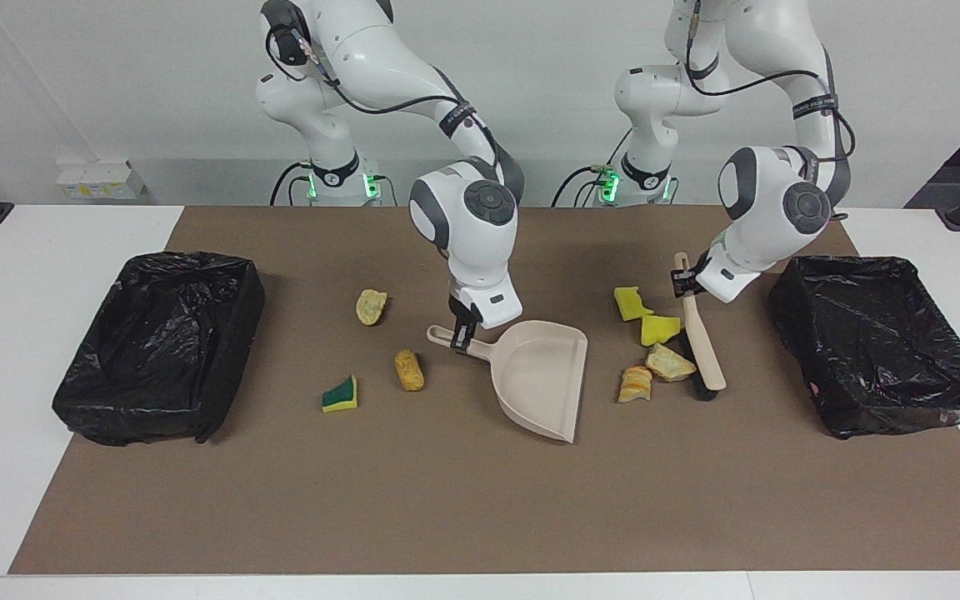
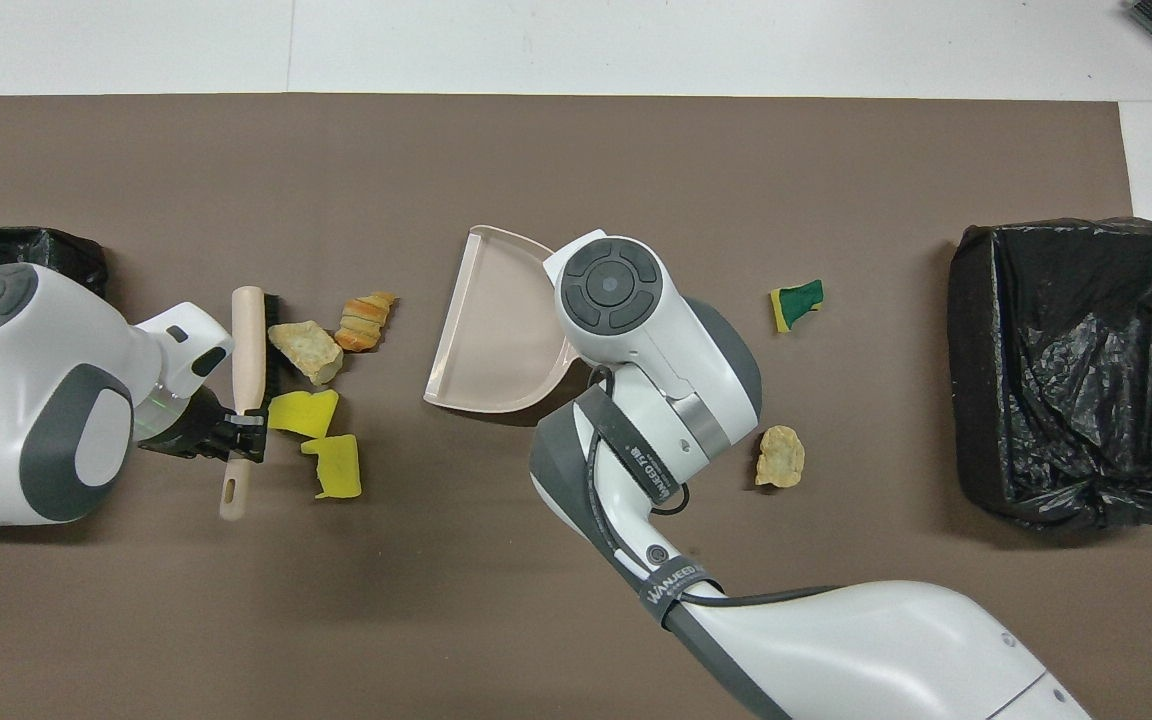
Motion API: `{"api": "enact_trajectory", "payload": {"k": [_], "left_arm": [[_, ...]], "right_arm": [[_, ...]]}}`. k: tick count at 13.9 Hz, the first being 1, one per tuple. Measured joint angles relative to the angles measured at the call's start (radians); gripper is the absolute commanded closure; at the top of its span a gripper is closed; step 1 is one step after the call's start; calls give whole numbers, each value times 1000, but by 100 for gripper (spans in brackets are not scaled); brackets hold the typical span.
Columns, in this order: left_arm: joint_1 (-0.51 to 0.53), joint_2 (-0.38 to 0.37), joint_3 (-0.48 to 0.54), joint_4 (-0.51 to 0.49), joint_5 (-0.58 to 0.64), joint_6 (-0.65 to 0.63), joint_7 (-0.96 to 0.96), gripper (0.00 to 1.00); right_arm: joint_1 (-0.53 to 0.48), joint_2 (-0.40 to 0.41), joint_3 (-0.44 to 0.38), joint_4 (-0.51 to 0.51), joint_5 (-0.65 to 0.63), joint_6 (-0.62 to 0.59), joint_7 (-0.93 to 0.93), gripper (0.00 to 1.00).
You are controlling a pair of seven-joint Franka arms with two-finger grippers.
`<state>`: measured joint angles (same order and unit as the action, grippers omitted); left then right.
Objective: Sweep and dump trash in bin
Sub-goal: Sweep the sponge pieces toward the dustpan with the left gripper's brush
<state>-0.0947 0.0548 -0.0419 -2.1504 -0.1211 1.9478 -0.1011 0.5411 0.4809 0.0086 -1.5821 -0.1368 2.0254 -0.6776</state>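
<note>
Facing the robots from across a brown mat, the left gripper is clenched on the handle of a beige brush, whose bristles touch a pale bread-like scrap. Just beside it lie a striped golden scrap and two yellow sponge chunks. The right gripper grasps the handle of a beige dustpan resting mid-mat, its open mouth turned toward that cluster but empty. Toward the right arm's end lie three more scraps — a tan piece, a golden piece and a green-and-yellow sponge wedge. A black-lined bin sits at that end and a second black-lined bin at the left arm's end; no trash shows in either. From overhead, the brush lies alongside the pale scrap, with the striped scrap between it and the dustpan's mouth, and the yellow chunks nearer the robots. The wedge and tan piece show; the right arm hides the golden one. By the look of it, sweeping has only begun — every scrap is on the mat, and all the collecting and dumping is left.
</note>
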Motion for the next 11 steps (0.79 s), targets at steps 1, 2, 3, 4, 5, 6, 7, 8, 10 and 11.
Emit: {"api": "enact_trajectory", "payload": {"k": [1, 2, 3, 4, 5, 6, 7, 8, 10, 11], "left_arm": [[-33, 0, -1, 0, -11, 14, -30, 100], [-68, 0, -2, 0, -32, 27, -51, 100], [-100, 0, -3, 0, -57, 42, -66, 100], [-130, 0, -3, 0, -77, 59, -79, 100], [-157, 0, -4, 0, -90, 69, -94, 100], [-177, 0, -5, 0, -98, 76, -99, 100], [-192, 0, -5, 1, -105, 80, -100, 100], [-207, 1, -4, 4, -114, 83, -100, 100], [-234, 3, -4, 24, -143, 86, -100, 100], [-243, 6, -5, 38, -161, 86, -101, 100]], "right_arm": [[0, 2, 0, -3, -1, 4, 0, 64], [-1, 3, 0, -6, -1, 11, -5, 64], [-2, 3, 0, -8, -1, 18, -18, 67], [-5, 3, 0, -10, -1, 21, -27, 82], [-7, 3, 0, -10, -1, 23, -35, 100], [-9, 3, 0, -10, -1, 24, -41, 100], [-10, 3, 0, -10, -1, 24, -48, 100], [-11, 3, 0, -10, -1, 24, -64, 100], [-15, 3, -1, -8, -9, 24, -110, 100], [-15, 3, -1, -8, -30, 24, -139, 100]]}}
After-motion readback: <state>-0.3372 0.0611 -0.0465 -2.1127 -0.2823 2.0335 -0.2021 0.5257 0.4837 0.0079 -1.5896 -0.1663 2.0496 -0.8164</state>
